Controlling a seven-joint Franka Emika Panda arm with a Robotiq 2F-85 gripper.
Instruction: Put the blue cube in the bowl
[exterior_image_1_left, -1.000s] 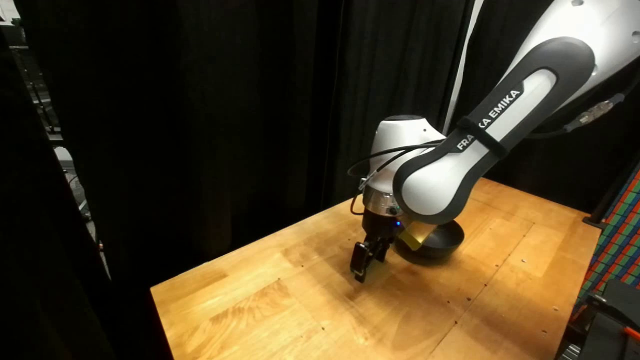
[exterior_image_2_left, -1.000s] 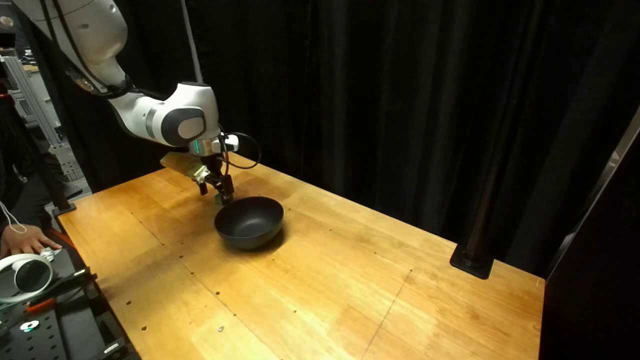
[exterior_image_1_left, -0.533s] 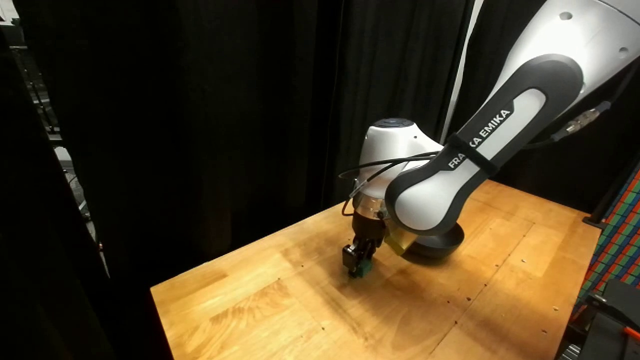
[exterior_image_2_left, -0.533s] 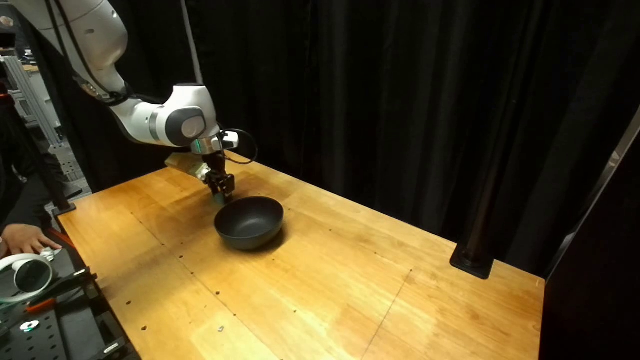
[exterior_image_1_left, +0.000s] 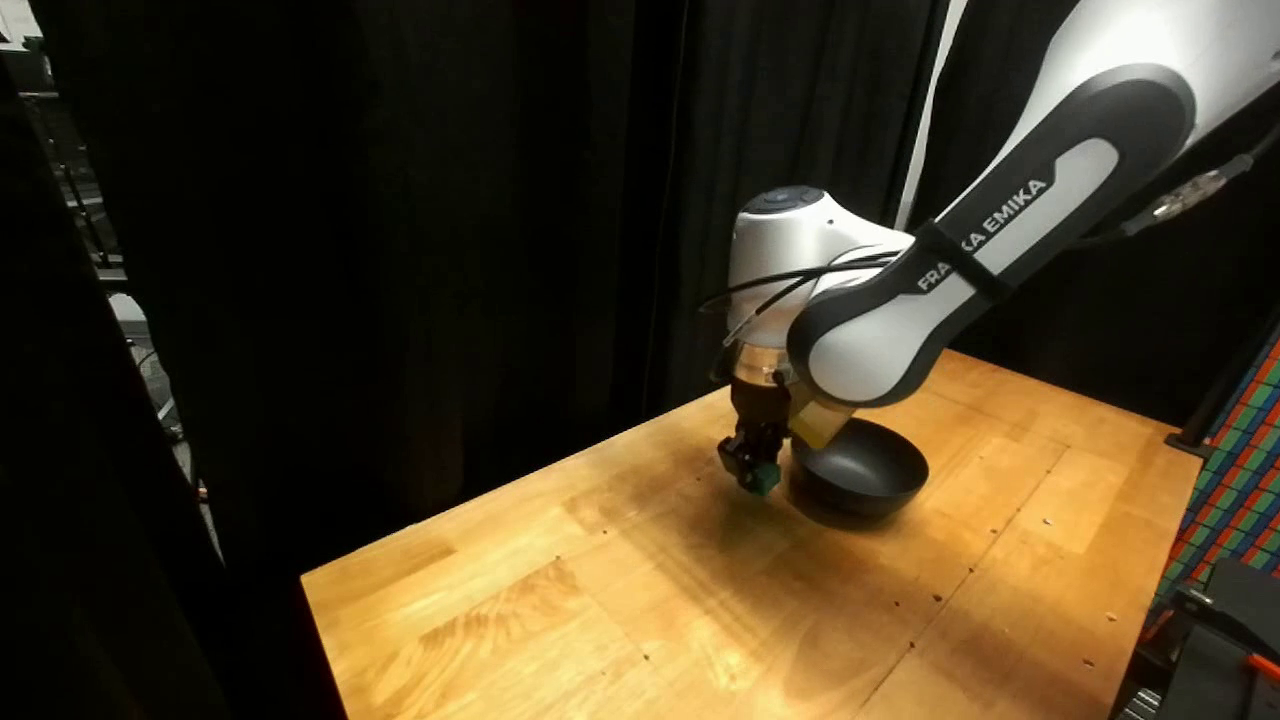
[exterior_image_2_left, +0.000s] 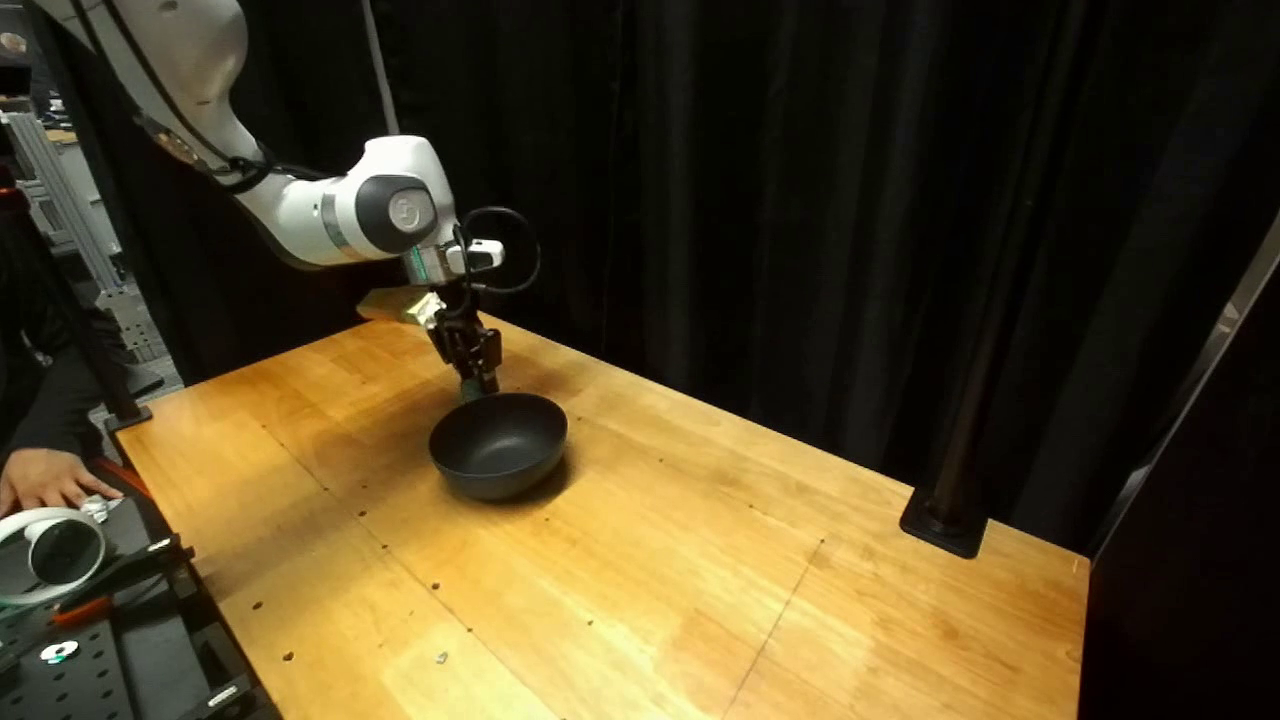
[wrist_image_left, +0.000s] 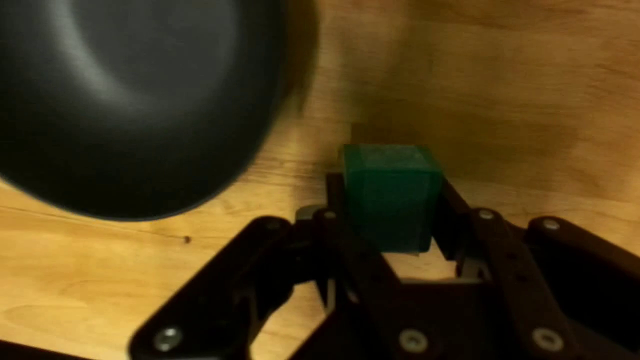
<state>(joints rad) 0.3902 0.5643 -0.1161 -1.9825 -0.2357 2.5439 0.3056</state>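
Blue cube (wrist_image_left: 392, 210), green-teal in appearance, is held above the wooden tabletop (wrist_image_left: 90, 280), outside the bowl (wrist_image_left: 150, 145). Wrist view, left to right: the bowl, round and black, occupies the upper left and is cut off by the frame; a strip of bare wood lies between it and the cube, which sits right of centre. The gripper (wrist_image_left: 391, 192) has hold of the cube, its jaws bearing on the left and right sides and parted only by the cube's width. Left to right in an exterior view: a white ring-shaped device (exterior_image_2_left: 62, 552) lies at the lower left edge; the white robot arm (exterior_image_2_left: 365, 215) extends from the upper left; the gripper points downward, the cube showing just past the bowl's far rim; the bowl stands upright left of centre; a black post base (exterior_image_2_left: 945, 528) sits at the right of the tabletop, before a black curtain (exterior_image_2_left: 760, 220). Also in an exterior view: the cube (exterior_image_1_left: 766, 479) is right of centre, the bowl (exterior_image_1_left: 880, 472) just beside it, apart, and a panel of red, green and blue blocks (exterior_image_1_left: 1245, 470) runs along the right edge.
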